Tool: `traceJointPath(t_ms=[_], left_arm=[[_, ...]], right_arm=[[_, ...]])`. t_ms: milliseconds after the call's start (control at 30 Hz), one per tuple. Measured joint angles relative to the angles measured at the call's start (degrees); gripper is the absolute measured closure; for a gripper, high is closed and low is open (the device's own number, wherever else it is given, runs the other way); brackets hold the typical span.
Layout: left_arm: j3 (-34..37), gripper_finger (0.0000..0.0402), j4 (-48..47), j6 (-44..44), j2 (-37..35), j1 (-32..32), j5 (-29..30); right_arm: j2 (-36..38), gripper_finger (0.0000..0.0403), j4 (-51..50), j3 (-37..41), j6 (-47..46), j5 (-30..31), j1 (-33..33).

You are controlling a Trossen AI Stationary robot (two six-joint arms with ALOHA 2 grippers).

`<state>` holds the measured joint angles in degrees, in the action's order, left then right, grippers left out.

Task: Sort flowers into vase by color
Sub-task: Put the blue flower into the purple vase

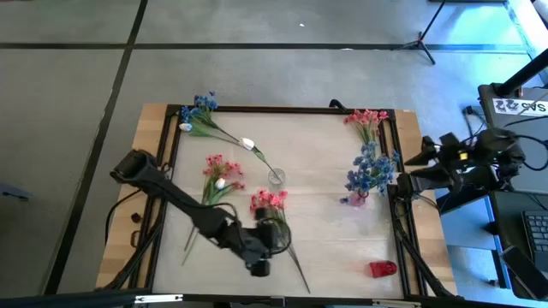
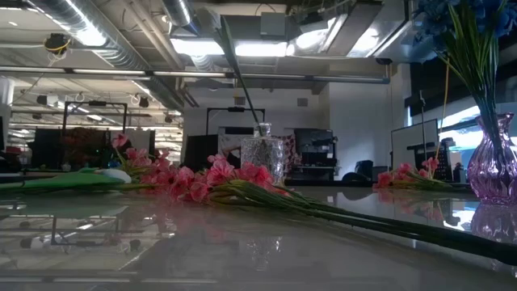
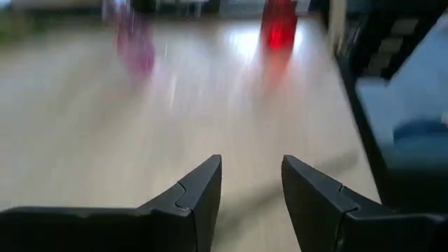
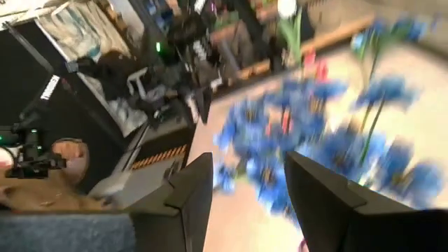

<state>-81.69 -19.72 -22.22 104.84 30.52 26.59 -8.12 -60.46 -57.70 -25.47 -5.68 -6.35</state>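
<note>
Blue sprigs (image 1: 370,171) stand in a purple vase (image 2: 493,166) near the table's right edge. A clear glass vase (image 1: 276,177) holds a white bud (image 1: 247,144) by its stem. Lying flat on the table are a pink sprig (image 1: 268,201) with a long stem, pink blooms with a white bud (image 1: 221,173), blue blooms (image 1: 199,107) and more pink ones (image 1: 366,118). My left gripper (image 1: 274,241) is open, well above the table's near middle beside the pink sprig's stem; its fingers (image 3: 203,192) hold nothing. My right gripper (image 4: 248,185) has closed partway, just right of the blue sprigs (image 4: 315,140).
A red object (image 1: 383,269) sits near the table's near right corner. A raised dark frame (image 1: 282,109) runs around the tabletop. Bare table lies between the clear vase and the purple vase. Equipment and a monitor crowd the space beyond the right edge.
</note>
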Motion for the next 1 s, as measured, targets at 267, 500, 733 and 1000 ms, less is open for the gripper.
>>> traceJointPath(t_ms=[267,500,733,1000], left_arm=[[0.00,0.0256,-33.30,-29.03,-6.65,4.61,8.29],[0.07,0.0256,-66.27,-58.36,-9.66,0.96,12.95],[8.57,0.0261,-66.62,-62.51,-16.16,-8.41,12.15],[26.75,0.0277,-57.61,-64.83,-29.40,-25.43,11.62]], right_arm=[[0.00,0.0227,4.50,-0.77,3.88,3.69,0.00],[0.00,0.0227,4.26,-0.73,3.71,3.64,0.00],[-0.01,0.0227,2.68,-0.71,3.71,3.16,0.00],[-0.02,0.0227,1.41,-0.71,4.68,2.55,0.00]])
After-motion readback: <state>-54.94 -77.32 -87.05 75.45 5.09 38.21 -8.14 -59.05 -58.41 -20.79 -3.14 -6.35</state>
